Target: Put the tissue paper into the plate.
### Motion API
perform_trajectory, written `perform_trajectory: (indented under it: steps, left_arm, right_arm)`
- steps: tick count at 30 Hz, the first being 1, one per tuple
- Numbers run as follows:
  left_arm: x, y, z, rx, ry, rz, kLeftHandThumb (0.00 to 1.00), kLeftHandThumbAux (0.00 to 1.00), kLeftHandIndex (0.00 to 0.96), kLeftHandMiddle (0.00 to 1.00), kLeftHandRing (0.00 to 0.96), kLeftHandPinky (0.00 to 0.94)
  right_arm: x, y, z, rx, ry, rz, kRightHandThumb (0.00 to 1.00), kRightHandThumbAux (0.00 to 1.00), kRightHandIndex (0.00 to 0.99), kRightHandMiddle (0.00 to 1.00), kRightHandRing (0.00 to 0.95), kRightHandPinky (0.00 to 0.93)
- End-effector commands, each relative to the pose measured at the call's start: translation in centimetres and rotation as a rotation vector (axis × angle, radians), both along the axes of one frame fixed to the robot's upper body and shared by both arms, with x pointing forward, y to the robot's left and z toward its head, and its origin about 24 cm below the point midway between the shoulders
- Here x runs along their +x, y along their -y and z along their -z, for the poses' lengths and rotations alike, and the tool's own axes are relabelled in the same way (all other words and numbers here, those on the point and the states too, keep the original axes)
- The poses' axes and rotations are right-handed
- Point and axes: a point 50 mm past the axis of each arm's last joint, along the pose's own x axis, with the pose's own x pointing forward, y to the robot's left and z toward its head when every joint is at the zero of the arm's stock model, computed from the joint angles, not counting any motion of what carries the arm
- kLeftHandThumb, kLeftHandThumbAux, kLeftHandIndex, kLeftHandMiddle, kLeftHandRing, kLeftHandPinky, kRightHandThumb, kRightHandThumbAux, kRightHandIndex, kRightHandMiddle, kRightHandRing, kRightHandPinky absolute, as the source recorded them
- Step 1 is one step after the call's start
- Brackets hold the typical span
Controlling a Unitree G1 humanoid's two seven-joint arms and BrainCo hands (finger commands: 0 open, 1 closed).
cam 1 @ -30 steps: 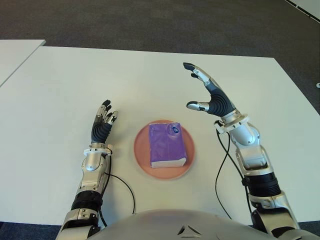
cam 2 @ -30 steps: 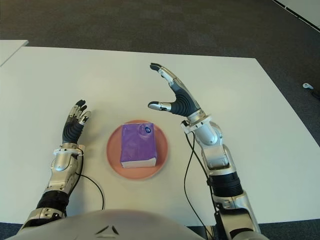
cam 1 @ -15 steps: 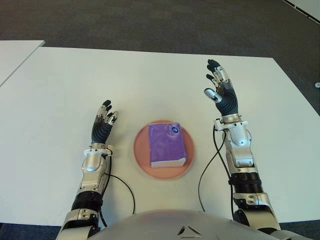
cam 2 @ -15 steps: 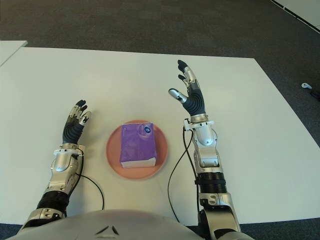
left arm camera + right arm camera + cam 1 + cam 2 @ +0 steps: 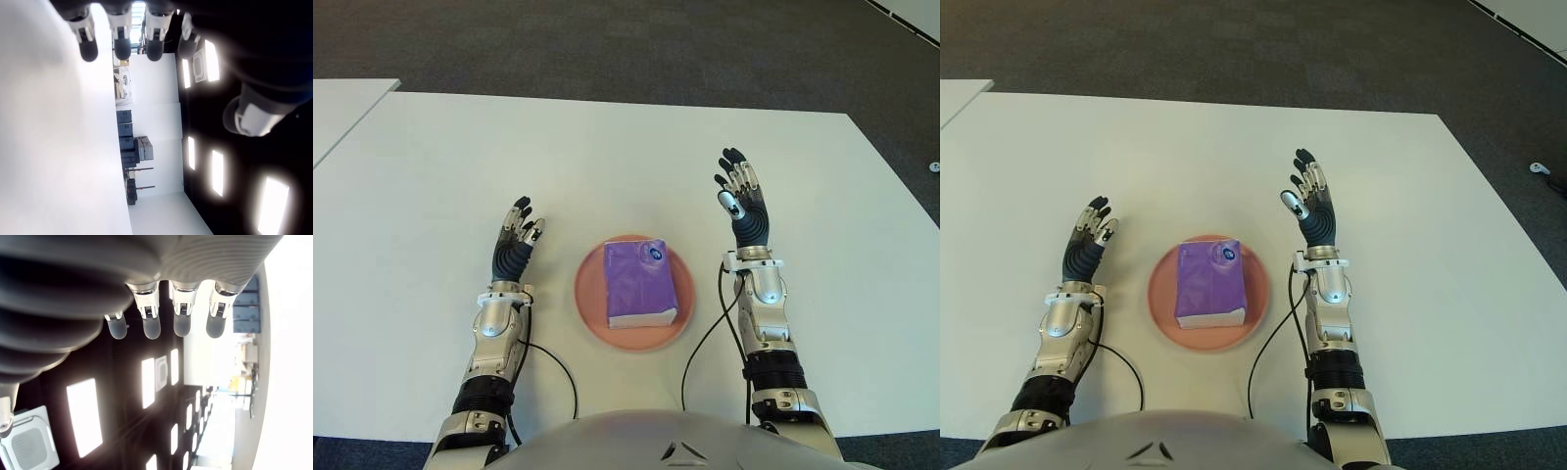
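A purple pack of tissue paper [image 5: 639,285] lies flat inside the round pink plate [image 5: 588,304] near the table's front edge. My right hand [image 5: 740,199] stands to the right of the plate, fingers straight and pointing up, holding nothing. My left hand [image 5: 516,238] shows to the left of the plate, fingers likewise extended and empty. Both wrist views look past straight fingertips [image 5: 152,328] at the ceiling lights, with nothing in either palm.
The white table [image 5: 607,166] stretches far behind the plate. A second white table's corner [image 5: 337,108] shows at the far left, across a gap. Dark carpet [image 5: 607,39] lies beyond. Black cables [image 5: 553,367] run from both forearms near the front edge.
My right hand has drawn back toward me and to the right of the plate, turning from a spread reach to upright fingers. The left hand and the tissue pack have not moved.
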Motion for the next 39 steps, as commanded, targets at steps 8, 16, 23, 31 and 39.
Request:
perform_trajectory:
  steps: [8,16,23,31,39]
  left_arm:
    - [-0.9,0.2,1.4,-0.020,-0.080,-0.013,0.000,0.476,0.000,0.000,0.000,0.000]
    - [-1.0,0.4,1.3,-0.015,-0.080,-0.010,0.000,0.475,0.000,0.000,0.000,0.000]
    - [-0.9,0.4,1.3,-0.017,-0.079,-0.008,0.000,0.476,0.000,0.000,0.000,0.000]
    - [-0.8,0.4,1.2,-0.018,-0.075,-0.006,0.000,0.476,0.000,0.000,0.000,0.000]
    - [-0.7,0.4,1.3,-0.034,-0.083,-0.001,0.000,0.486,0.000,0.000,0.000,0.000]
  right_arm:
    - [-0.1,0.2,0.3,0.024,0.002,0.006,0.000,0.451,0.000,0.000,0.000,0.000]
    - [-0.4,0.3,2.0,0.016,-0.070,0.015,0.000,0.451,0.000,0.000,0.000,0.000]
    - [-1.6,0.5,7.6,-0.031,-0.299,0.035,0.000,0.517,0.000,0.000,0.000,0.000]
    - [-1.6,1.0,8.6,-0.043,-0.368,0.041,0.000,0.520,0.000,0.000,0.000,0.000]
    - [-1.8,1.2,9.4,-0.022,-0.406,0.040,0.000,0.531,0.000,0.000,0.000,0.000]
